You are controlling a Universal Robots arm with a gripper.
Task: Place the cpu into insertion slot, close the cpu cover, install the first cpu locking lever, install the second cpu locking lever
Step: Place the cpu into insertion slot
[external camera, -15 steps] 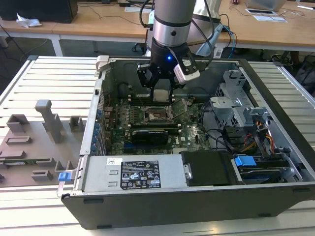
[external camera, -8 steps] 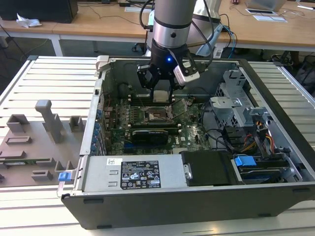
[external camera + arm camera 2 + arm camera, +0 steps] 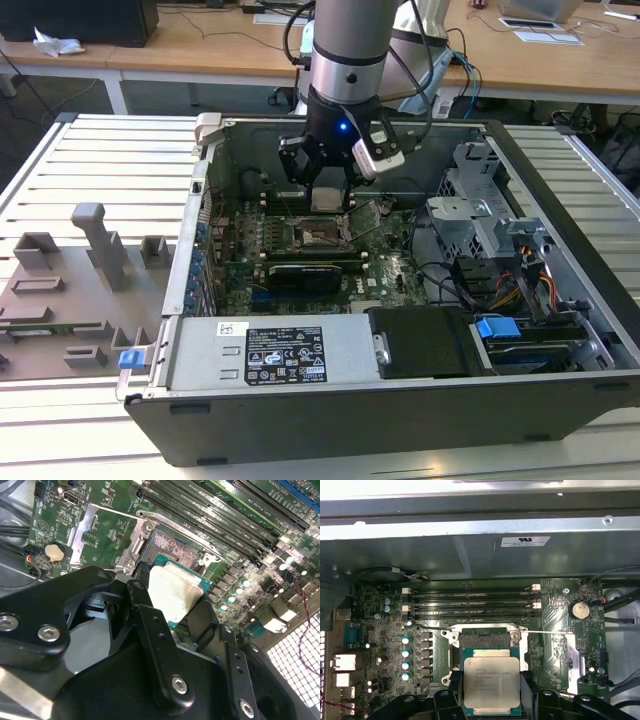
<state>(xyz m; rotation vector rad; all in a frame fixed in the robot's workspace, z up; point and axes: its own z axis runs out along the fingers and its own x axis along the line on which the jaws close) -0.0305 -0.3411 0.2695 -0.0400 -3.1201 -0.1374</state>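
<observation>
case [image 3: 330, 400]: open computer case lying flat; the insertion slot sits on the board inside it.
arm [image 3: 345, 45]: reaches down into the case, directly above the insertion slot.
green board [image 3: 555, 592]: surrounds the insertion slot on all sides.
gripper [image 3: 327, 200]: shown in both wrist views too; hangs right over the insertion slot, apart from it. Black fingers [image 3: 454, 682] pinch two opposite edges of the cpu, spread only as wide as the chip.
memory slots [image 3: 470, 602]: long narrow black rows, near the insertion slot, parallel to one of its edges.
cpu cover [image 3: 572, 655]: silver frame swung off the insertion slot, just beside it; green board shows through its window. Tilt cannot be told.
insertion slot [image 3: 485, 639]: uncovered, pin field exposed, nothing seated in it.
cpu [image 3: 492, 680]: clamped in the gripper, metal top up, above the insertion slot and not in it. In the first wrist view it overlaps the slot's edge farthest from the memory slots.
lever [image 3: 432, 626]: thin metal rod along the insertion slot's edge on the memory-slot side, running past the slot's corner.
coin cell [image 3: 579, 610]: near the insertion slot, past the cpu cover.
</observation>
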